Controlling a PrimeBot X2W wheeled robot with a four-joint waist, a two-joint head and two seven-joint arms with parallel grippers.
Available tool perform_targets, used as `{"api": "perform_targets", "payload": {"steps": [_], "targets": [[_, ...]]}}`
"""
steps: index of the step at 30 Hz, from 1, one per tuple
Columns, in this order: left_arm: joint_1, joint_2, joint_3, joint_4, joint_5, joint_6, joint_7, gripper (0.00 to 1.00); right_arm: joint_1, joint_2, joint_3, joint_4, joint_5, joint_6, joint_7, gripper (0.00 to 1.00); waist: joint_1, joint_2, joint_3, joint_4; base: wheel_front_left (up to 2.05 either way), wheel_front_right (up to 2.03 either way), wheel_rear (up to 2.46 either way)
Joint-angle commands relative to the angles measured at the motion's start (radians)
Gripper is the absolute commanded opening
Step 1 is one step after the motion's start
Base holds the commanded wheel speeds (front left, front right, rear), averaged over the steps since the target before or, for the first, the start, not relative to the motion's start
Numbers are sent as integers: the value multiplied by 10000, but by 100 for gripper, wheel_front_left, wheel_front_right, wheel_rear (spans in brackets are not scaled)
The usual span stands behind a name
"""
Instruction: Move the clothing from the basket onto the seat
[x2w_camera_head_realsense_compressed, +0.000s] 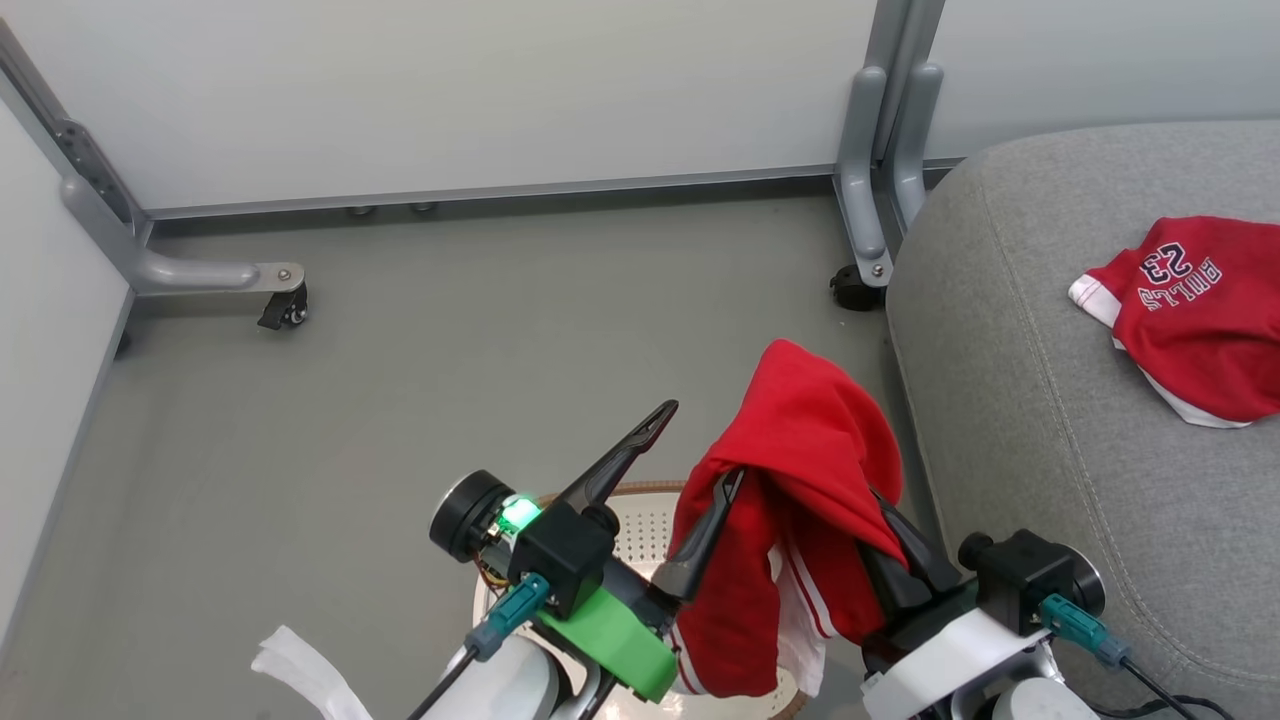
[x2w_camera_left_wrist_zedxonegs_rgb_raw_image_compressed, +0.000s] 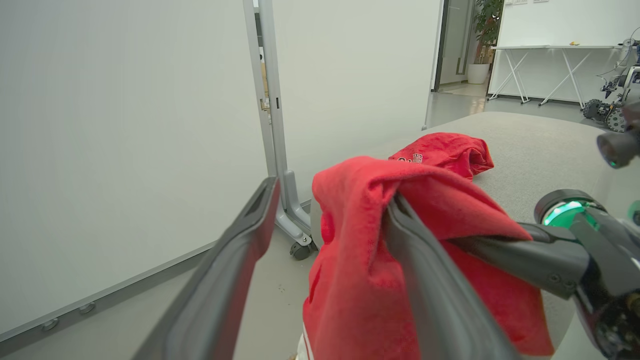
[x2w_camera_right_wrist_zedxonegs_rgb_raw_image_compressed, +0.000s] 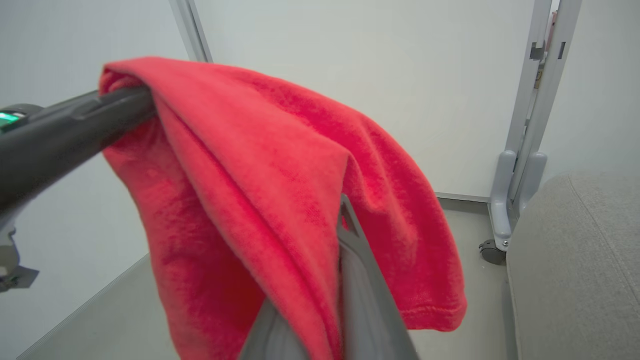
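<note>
Left tool (x2w_camera_head_realsense_compressed: 700, 443) is spread wide, gripping nothing, one finger just poking into a fold of the striped garment (x2w_camera_head_realsense_compressed: 800, 440). The right tool (x2w_camera_right_wrist_zedxonegs_rgb_raw_image_compressed: 344, 220) is closed, pinching that garment, which hangs above the basket (x2w_camera_head_realsense_compressed: 640, 530), just beside the seat (x2w_camera_head_realsense_compressed: 1030, 400) edge. Looks like the carry step for item two, since the lettered garment (x2w_camera_head_realsense_compressed: 1200, 310) lies on the seat further off; next move, I'd say: left tool pulls clear of the fold, right arm swings over the cushion and lets go.
</note>
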Motion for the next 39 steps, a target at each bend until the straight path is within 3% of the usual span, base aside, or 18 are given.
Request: {"api": "perform_targets", "payload": {"steps": [1, 16, 31, 39], "targets": [[115, 10, 50, -11, 40, -23, -7, 100, -127, -7, -63, 12, -90, -6, -30, 0, 0, 0, 31, 9, 0, 0, 0], [513, 249, 576, -106, 179, -8, -7, 100, 40, 13, -725, -104, -238, -6, -30, 0, 0, 0, 148, -534, 0, 0, 0], [1712, 817, 1613, -447, 423, 214, -5, 100, 408, 311, -1547, -809, -306, -6, -31, 0, 0, 0, 662, -3023, 0, 0, 0], [1749, 1134, 1651, -637, 795, 156, -5, 100, 701, 568, -1984, -1174, -394, -6, -30, 0, 0, 0, 1145, -4265, 0, 0, 0]]}}
